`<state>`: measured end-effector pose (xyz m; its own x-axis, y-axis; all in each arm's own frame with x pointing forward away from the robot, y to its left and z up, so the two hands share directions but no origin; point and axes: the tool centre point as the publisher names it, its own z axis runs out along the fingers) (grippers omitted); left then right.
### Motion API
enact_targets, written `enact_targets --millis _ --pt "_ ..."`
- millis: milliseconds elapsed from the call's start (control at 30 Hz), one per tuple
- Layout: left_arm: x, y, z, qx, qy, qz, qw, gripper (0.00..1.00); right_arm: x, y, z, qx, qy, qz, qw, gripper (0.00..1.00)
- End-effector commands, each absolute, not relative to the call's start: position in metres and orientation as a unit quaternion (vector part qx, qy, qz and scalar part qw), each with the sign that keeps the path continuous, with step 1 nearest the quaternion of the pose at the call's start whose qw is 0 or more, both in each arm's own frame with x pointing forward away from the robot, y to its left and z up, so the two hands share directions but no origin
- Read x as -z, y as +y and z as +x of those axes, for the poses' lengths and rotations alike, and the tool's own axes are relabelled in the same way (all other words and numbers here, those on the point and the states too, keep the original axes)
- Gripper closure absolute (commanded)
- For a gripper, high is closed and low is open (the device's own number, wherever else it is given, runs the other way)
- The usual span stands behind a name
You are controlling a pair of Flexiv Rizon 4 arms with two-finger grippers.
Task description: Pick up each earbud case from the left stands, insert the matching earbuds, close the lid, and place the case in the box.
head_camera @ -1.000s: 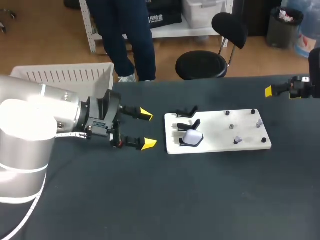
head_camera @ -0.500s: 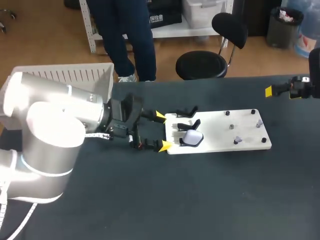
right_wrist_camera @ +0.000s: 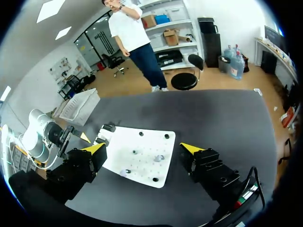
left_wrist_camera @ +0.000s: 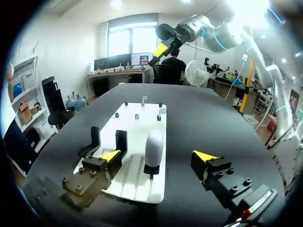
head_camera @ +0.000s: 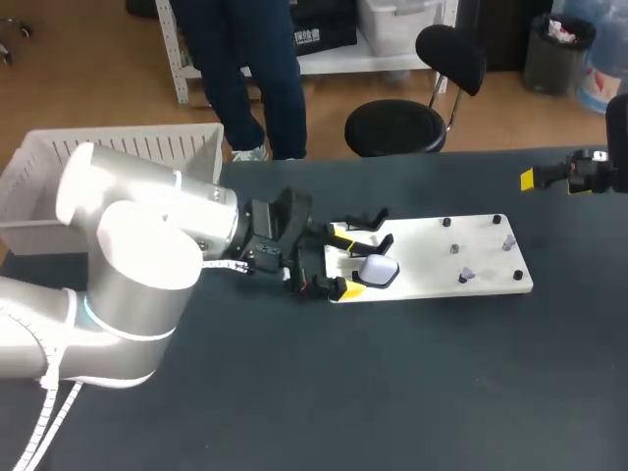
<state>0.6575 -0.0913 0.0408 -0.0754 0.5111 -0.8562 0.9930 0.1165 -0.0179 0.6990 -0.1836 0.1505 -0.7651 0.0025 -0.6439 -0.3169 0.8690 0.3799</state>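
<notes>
Left end effector (head_camera: 347, 261) advanced to board (head_camera: 427, 282), rounded white earbud case (head_camera: 378, 270) upright

Head view high behind; left wrist near, right wrist far; shared white board (head_camera: 424, 267)

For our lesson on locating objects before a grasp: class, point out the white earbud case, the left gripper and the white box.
white earbud case (head_camera: 379, 270), head view, its rounded top
left gripper (head_camera: 346, 262), head view, midway between its yellow tips
white box (head_camera: 128, 147), head view, its slatted wall
</notes>
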Motion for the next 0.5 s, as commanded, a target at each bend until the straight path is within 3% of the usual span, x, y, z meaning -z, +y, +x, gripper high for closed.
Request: enact_targets --millis 33,233,500 --pt "-0.039 -0.099 0.659 0.335 0.656 0.572 0.362 0.07 -0.150 -0.184 0.699 -0.241 0.908 -0.087 0.332 0.00" --pt "-0.034 -0.108 0.658 0.346 0.654 0.571 0.355 0.07 -0.150 -0.184 0.699 -0.241 0.908 -0.087 0.332 0.00" --pt "-0.025 -0.115 0.660 0.349 0.655 0.568 0.355 0.19 -0.150 -0.184 0.699 -0.241 0.908 -0.087 0.332 0.00"
